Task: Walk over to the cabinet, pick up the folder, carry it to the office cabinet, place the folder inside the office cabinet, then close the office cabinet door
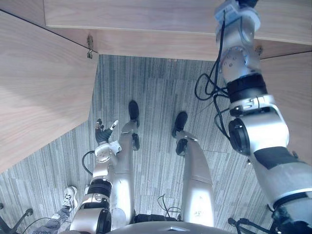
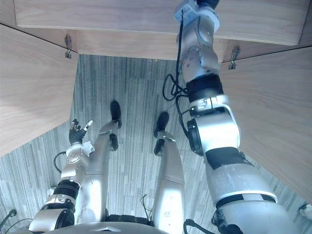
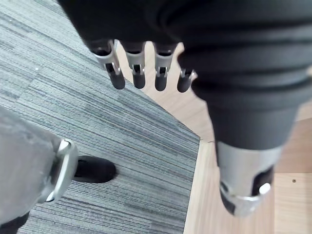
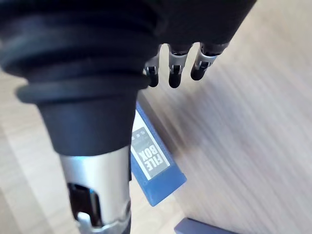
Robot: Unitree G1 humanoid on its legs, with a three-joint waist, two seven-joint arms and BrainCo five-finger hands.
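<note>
The right hand [image 4: 174,68] has its fingers nearly straight, side by side, with the thumb [image 4: 100,195] set apart from them; nothing is clasped. Just past the thumb in the right wrist view lies the blue folder [image 4: 155,168], flat on a pale wooden surface with its white label facing up. Whether the thumb touches it cannot be told. A dark grey-blue corner of some other thing [image 4: 204,226] shows near the folder, too little to identify. In the left eye view the right arm rises along the right side of the frame and its wrist reaches the wooden cabinet [image 1: 146,19] at the top edge.

The left hand [image 1: 103,134] hangs low at the lower left of the left eye view, fingers loose and spread, holding nothing.

The cabinet's left door [image 1: 39,97] stands open across the upper left, a metal hinge [image 1: 89,47] at its corner. Grey striped carpet [image 1: 156,92] fills the middle. A person's sneaker [image 1: 71,197] shows at the lower left.
</note>
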